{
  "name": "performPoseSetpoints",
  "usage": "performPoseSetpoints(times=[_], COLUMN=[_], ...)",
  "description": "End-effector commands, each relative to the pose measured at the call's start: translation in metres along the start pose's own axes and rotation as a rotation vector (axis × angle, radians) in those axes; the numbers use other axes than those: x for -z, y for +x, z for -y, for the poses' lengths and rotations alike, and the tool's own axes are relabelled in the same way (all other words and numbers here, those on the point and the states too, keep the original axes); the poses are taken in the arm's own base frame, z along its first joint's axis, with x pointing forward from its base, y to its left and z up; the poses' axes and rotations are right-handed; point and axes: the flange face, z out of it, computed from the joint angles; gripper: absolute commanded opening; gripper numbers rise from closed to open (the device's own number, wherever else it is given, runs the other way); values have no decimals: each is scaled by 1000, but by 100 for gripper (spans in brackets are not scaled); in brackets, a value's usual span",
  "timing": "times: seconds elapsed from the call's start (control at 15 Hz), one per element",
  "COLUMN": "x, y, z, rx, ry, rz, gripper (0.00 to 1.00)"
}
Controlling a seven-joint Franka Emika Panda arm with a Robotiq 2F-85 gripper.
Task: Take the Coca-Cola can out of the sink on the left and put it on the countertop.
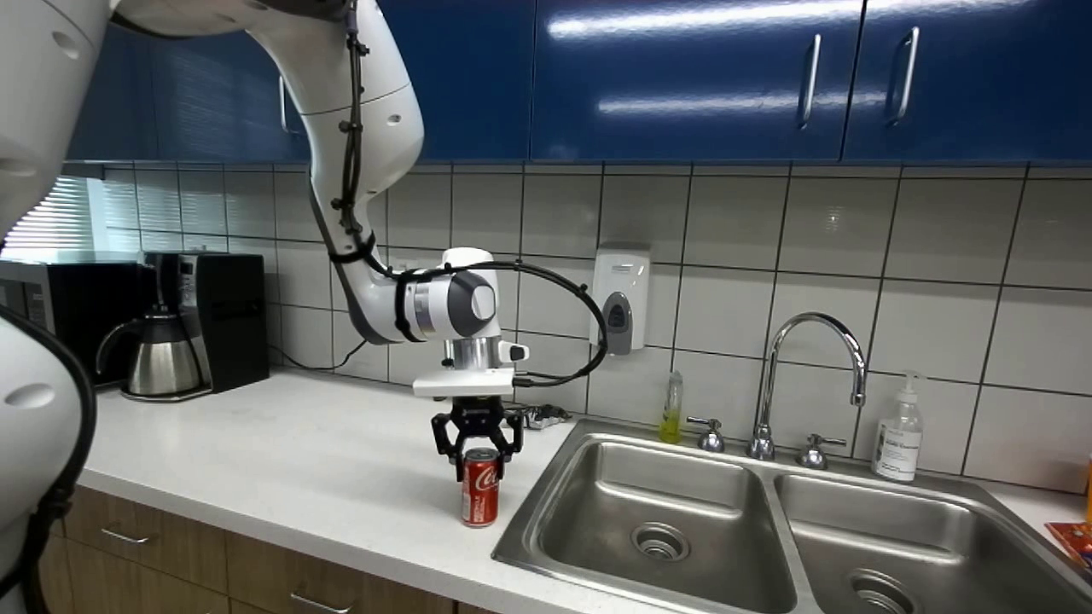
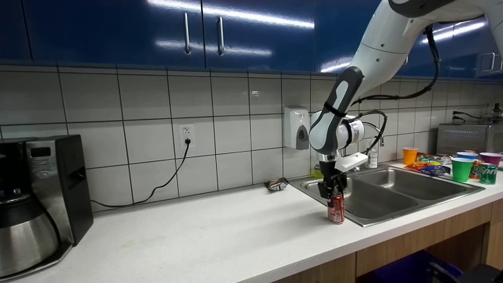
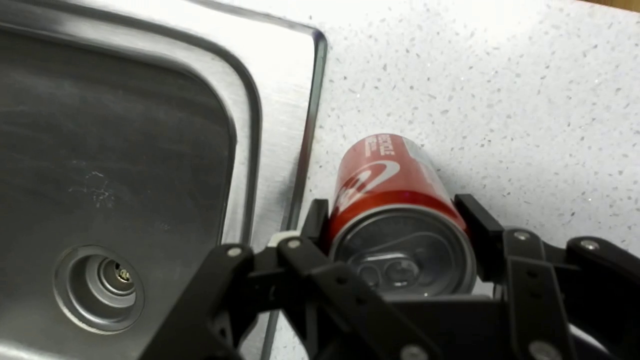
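In an exterior view, the tool (image 1: 481, 472) pinches a red Coca-Cola can (image 1: 480, 499) near its top; white script starting "Co" shows on its side. The can stands upright on the counter (image 1: 299, 452), just beside the sink (image 1: 543, 492). The label on the pump bottle (image 1: 898, 439) at the sink's back edge is too small to read.

In an exterior view, beyond the sink, a green can (image 2: 488, 176) carries white lettering that looks like "Sprite"; a green cup (image 2: 461, 170) stands near it.

In the wrist view, the fingers (image 3: 316, 220) touch the Coca-Cola can on both sides, and "RECYCLE" is legible toward its base.
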Motion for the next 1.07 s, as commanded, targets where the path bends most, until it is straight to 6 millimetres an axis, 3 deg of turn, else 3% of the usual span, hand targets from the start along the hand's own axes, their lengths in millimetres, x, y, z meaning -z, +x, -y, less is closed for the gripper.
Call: performPoseSetpoints(times=[0.0, 0.27, 0.33, 0.53, 1.0], x=[6, 4, 4, 2, 11], y=[-5, -6, -7, -8, -10], z=[-2, -3, -3, -5, -6], rx=[7, 11, 12, 12, 15], ry=[-29, -37, -40, -43, -45], rz=[-14, -13, -14, -10, -14], gripper=[40, 40, 90, 99, 100])
